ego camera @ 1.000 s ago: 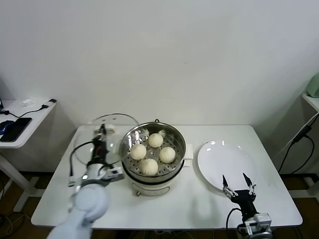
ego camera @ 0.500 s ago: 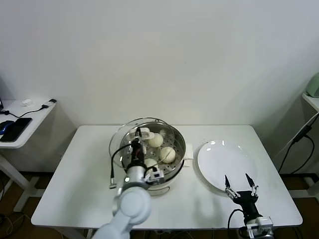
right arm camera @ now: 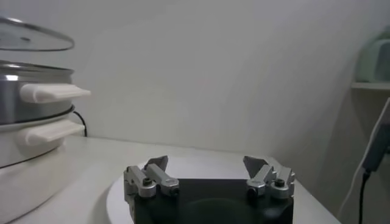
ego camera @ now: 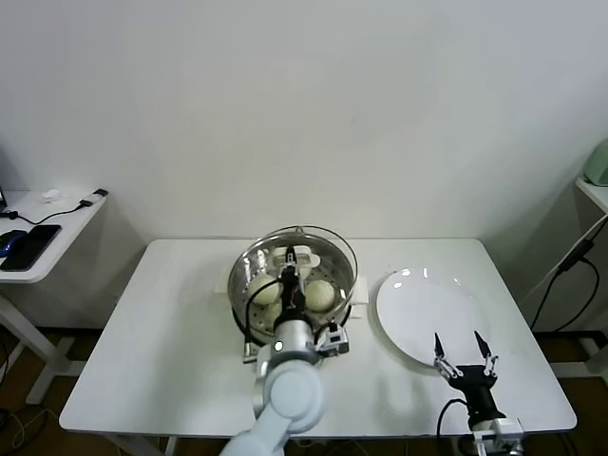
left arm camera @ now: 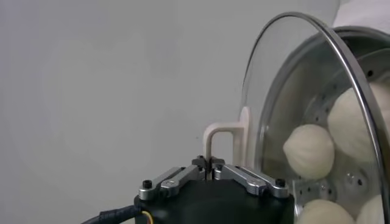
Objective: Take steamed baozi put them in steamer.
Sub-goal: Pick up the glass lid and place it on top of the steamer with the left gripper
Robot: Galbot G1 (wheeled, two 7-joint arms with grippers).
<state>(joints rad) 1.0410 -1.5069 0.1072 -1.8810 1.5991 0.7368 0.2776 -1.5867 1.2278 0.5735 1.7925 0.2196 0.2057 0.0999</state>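
While my left gripper [ego camera: 290,255] is pinching the glass lid [left arm camera: 292,103] by its white handle [left arm camera: 224,139] above the steamer [ego camera: 249,275], I'm judging it rigid, breakable and slippery. Soft baozi [ego camera: 321,294] are sitting inside; my right gripper [ego camera: 465,359] is idling wide open, empty, by the plate [ego camera: 418,304].

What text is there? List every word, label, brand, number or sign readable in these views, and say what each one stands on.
None: no readable text shows in any view.
The steamer, its glass lid, the white plate and the table carry no visible print.
The left gripper and right gripper show only bare metal and black housing.
The dark device on the side table is too small to read.
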